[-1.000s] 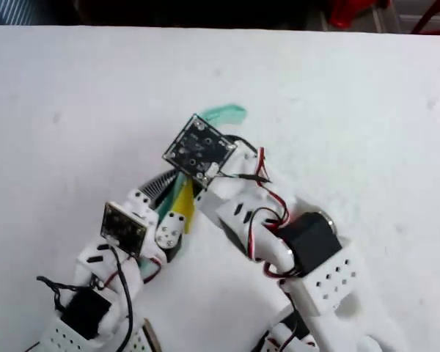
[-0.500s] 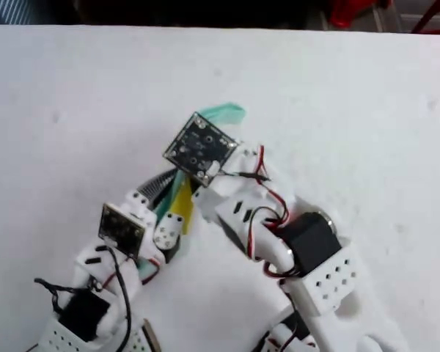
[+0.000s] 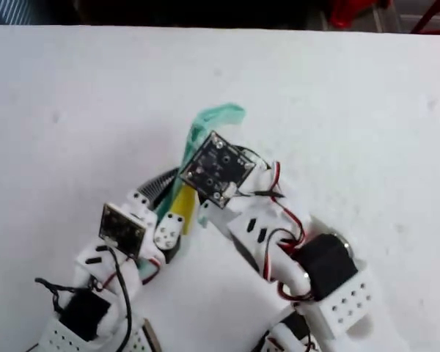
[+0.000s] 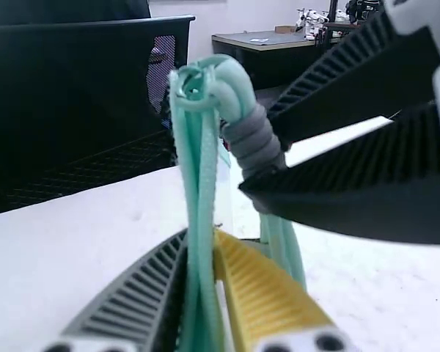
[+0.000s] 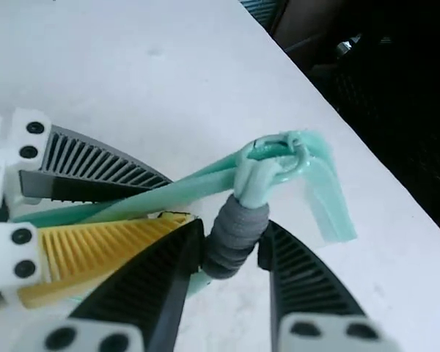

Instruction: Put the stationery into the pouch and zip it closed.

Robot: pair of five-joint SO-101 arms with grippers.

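High view: pouch (image 3: 207, 126) lies as a thin mint strip on the white table (image 3: 337, 110), its long axis running from the left gripper (image 3: 177, 196) away toward the far side. The right arm's wrist board sits over the strip's middle, so I read that arm as the nearer one to the far end. Left wrist view: left gripper (image 4: 202, 242), grey and yellow jaws, is pressed onto the pouch (image 4: 202, 183), which stands on edge between them. The grey pull (image 4: 253, 139) sits at the far end of the strip, beyond the left jaws. The right gripper (image 4: 258, 150), black jaws, is pinching it from the side. Behind the table are dark furniture and a desk. Right wrist view: right gripper (image 5: 232, 233) has both jaws squeezed on the pull (image 5: 231, 242), which hangs from the slider just beside the pouch's (image 5: 205, 180) end tab. The left gripper (image 5: 180, 199) clamps the strip nearer in. The table edge is close behind the tab, with dark floor past it. Judgement: any pull must run along the strip's axis, with the left clamp as anchor. I see no stationery, and I cannot tell whether the zip is fully closed.
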